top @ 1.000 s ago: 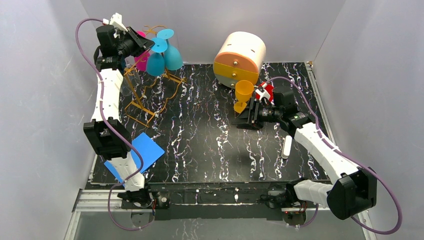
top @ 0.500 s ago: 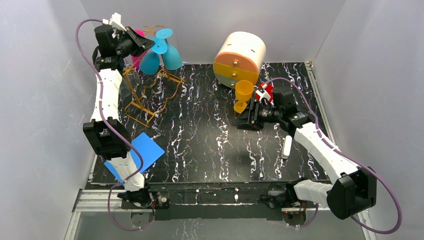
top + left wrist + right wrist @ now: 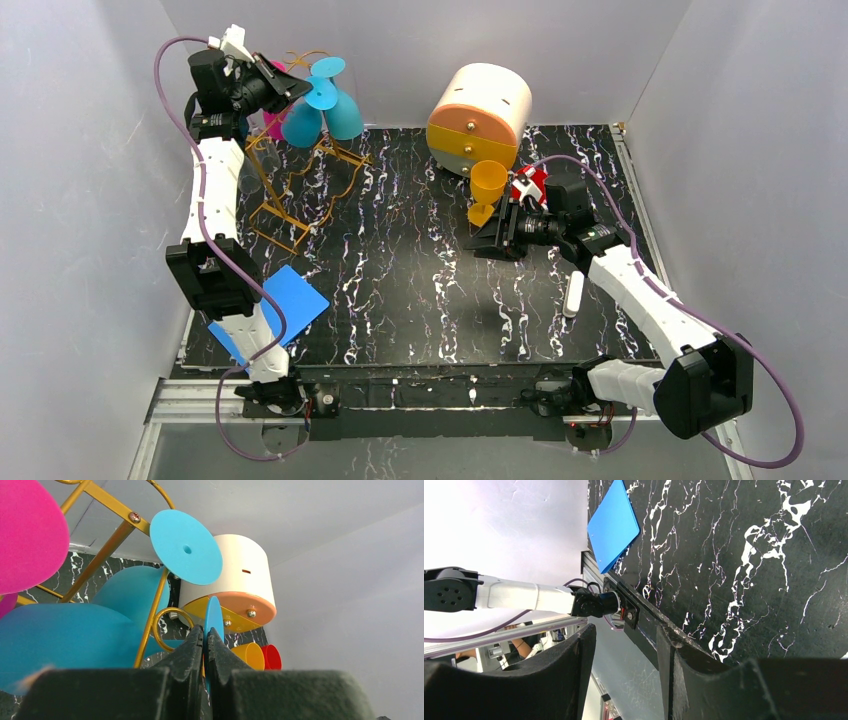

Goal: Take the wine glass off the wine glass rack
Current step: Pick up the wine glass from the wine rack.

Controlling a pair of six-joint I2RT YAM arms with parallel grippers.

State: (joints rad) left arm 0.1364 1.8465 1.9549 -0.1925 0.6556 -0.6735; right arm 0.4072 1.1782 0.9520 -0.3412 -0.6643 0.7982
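I have the left gripper (image 3: pixel 205 642) pinched tight on the edge-on foot of a blue glass (image 3: pixel 214 615) hanging bowl-down on the rack (image 3: pixel 107 545), ready to slide it out of its ring. The right gripper (image 3: pixel 626 645) sits spread apart, high over the table (image 3: pixel 749 555), out of the way.

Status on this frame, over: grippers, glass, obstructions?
Left gripper shut on foot of blue wine glass. Right gripper open, empty. Glass not yet clear of wine glass rack. Pink glass and second blue glass hang close beside.
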